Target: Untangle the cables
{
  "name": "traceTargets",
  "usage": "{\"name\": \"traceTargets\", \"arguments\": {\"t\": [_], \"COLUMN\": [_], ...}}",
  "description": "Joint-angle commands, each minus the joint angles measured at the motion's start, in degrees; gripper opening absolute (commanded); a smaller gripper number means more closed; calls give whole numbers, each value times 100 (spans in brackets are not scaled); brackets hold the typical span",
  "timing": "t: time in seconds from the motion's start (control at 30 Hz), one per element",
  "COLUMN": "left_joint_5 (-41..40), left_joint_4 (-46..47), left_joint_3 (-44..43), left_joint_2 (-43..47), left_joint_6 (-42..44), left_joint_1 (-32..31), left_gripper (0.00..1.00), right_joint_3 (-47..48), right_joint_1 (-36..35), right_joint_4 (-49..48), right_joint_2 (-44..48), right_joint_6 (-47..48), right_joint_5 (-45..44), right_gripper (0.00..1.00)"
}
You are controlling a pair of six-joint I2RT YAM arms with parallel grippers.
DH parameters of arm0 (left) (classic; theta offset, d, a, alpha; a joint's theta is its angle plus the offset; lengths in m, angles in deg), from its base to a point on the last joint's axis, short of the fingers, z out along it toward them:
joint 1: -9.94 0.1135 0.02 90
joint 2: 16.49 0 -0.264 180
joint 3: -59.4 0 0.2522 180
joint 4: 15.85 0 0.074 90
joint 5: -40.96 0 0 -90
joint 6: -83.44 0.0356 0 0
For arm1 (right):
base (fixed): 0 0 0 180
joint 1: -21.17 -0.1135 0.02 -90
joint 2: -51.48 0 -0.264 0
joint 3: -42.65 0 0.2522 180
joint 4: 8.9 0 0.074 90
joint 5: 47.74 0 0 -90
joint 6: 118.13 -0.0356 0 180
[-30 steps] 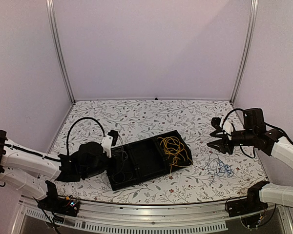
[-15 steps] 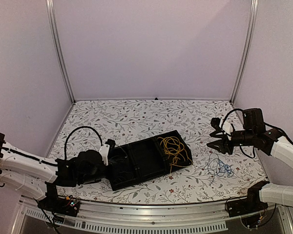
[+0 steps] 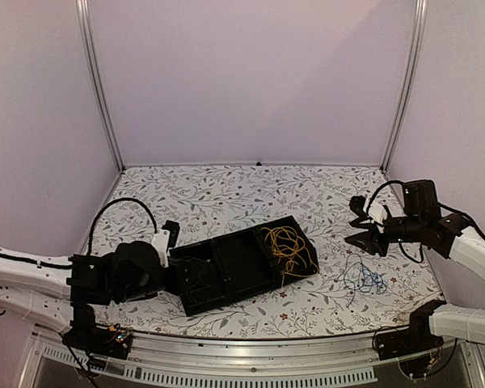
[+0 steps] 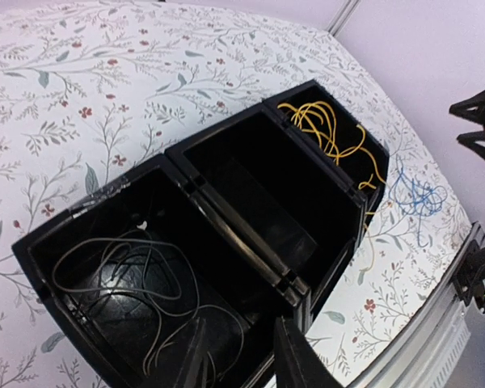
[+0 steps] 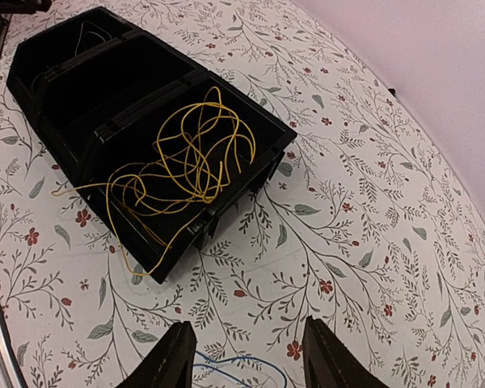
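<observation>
Seen from above, the thin yellow cable (image 3: 284,246) lies heaped in the right-hand compartment of the black plastic three-compartment tray (image 3: 242,263). A few of its loops spill over the rim onto the floral-patterned surface (image 3: 250,194). The thin blue cable (image 3: 364,279) sits in a loose bundle on the surface just right of the tray, apart from the yellow one. The thin black cable (image 3: 198,279) shows only as faint strands in the left compartment, and the middle compartment holds nothing. I judge the sorting largely done, since the three colours lie separate. What is left is probably the blue bundle and the stray yellow loops.

The left arm reaches in low and nearly level, with the left end effector (image 3: 176,271) at the tray's left compartment. The right arm is bent at the elbow, holding the right end effector (image 3: 362,237) above the surface just beyond the blue cable and aimed toward the tray.

The left wrist view looks down into that left compartment, where the black cable lies coiled on the floor. Both fingers are black and hard to pick out against the dark tray. As far as I can tell, the jaws are partly apart with nothing between them.

In the right wrist view both fingers (image 5: 171,360) stand wide apart and empty. A blue strand lies on the surface below them, and the yellow heap is in the tray beyond.
</observation>
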Motion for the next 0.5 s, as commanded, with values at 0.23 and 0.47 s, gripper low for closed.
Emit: {"name": "traceTargets", "arguments": {"t": [0.23, 0.47], "left_joint_5": [-402, 420], "left_joint_4": [467, 820], "left_joint_3": [-886, -1926], "left_joint_2": [-300, -1826], "left_joint_6": [1591, 2095], "left_joint_1": [-88, -475], "left_gripper": [50, 50], "right_joint_3": [296, 552], "right_joint_1": [23, 18], "right_joint_4": [1233, 877], "right_joint_2": [-694, -1710], "right_joint_6": [941, 1334], "right_joint_5": [-1359, -1940], "right_gripper": [56, 58]}}
